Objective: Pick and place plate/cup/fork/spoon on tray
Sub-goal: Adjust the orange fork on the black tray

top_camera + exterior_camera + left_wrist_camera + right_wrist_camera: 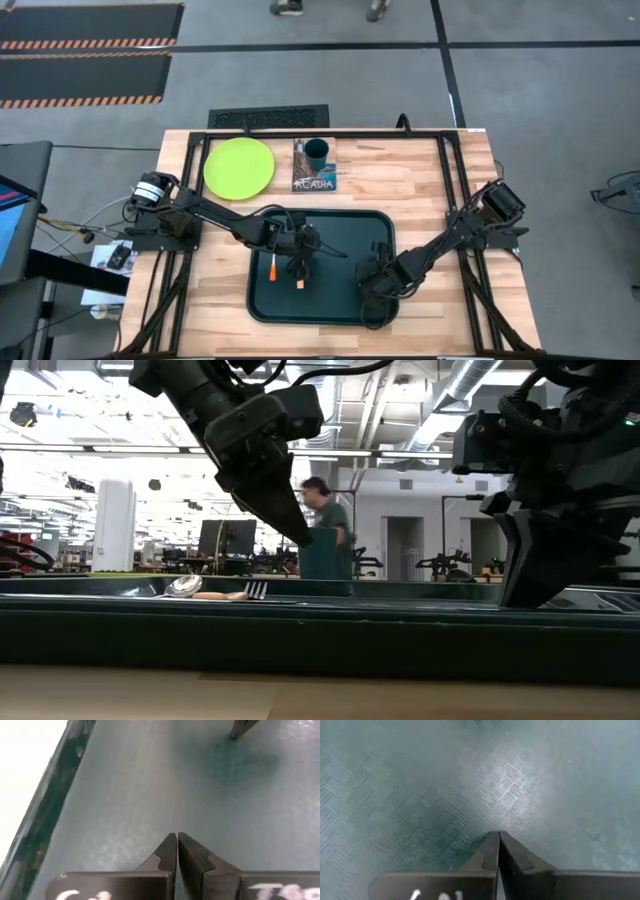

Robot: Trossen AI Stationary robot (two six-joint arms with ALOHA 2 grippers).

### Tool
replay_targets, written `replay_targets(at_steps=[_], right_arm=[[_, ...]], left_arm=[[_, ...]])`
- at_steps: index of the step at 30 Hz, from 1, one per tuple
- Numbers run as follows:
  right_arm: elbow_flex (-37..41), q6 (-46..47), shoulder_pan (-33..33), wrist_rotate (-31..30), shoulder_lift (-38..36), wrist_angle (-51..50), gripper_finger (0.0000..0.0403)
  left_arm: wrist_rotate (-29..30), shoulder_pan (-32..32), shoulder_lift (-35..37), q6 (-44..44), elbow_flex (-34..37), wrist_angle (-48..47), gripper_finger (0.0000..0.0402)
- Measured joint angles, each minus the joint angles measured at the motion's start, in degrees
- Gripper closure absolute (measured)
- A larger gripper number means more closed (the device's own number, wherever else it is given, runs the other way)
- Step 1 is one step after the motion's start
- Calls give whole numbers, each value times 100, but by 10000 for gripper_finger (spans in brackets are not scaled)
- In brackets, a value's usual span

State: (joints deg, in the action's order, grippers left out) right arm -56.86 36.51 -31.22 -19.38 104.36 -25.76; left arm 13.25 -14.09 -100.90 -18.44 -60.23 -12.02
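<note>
Left gripper (pixel 303 252): we see it low over the tray's left half, fingers pressed tip to tip in its wrist view, holding nothing.
Right gripper (pixel 375 281): it hangs over the tray's right half, fingers likewise closed and empty.
Tray (pixel 375 225): dark green, rounded corners, raised rim, floor embossed in a fine herringbone; it lies at table centre.
Fork (pixel 273 266) and spoon (pixel 300 284): both already lie on the tray at about 7 and 6 o'clock from the left gripper, orange handles running roughly 12 to 6; the low view shows metal heads side by side.
Plate (pixel 239 167): flat, lime-green, smooth, on bare wood at about 11 o'clock from the left gripper.
Cup (pixel 316 152): small, teal, round, standing on the Acadia book (pixel 314 178), at about 12 o'clock from the left gripper.
Next move: we judge plate and cup remain; the left arm is nearer to both.
Table (pixel 420 190): pale wooden planks.
</note>
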Motion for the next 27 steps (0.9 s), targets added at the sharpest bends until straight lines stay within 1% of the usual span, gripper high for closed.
replay_targets(at_steps=[3, 7, 13, 19, 22, 27], right_arm=[[0, -34, 19, 17, 2, -7, 374], [2, -45, 12, 14, 4, -1, 384], [4, -83, 11, 9, 9, 2, 387], [9, -118, 13, 3, 13, 11, 376], [9, -118, 13, 1, 15, 11, 380], [9, -118, 13, 1, 15, 13, 387]], left_arm=[[-218, 0, 0, -29, 0, -4, 401], [-425, 0, -46, -27, 0, -148, 401], [-202, -2, -46, -405, 140, -544, 401], [-199, -4, -46, -735, 361, -508, 402], [-199, -22, -46, -903, 426, -531, 402], [-188, -59, -46, -922, 433, -606, 401]])
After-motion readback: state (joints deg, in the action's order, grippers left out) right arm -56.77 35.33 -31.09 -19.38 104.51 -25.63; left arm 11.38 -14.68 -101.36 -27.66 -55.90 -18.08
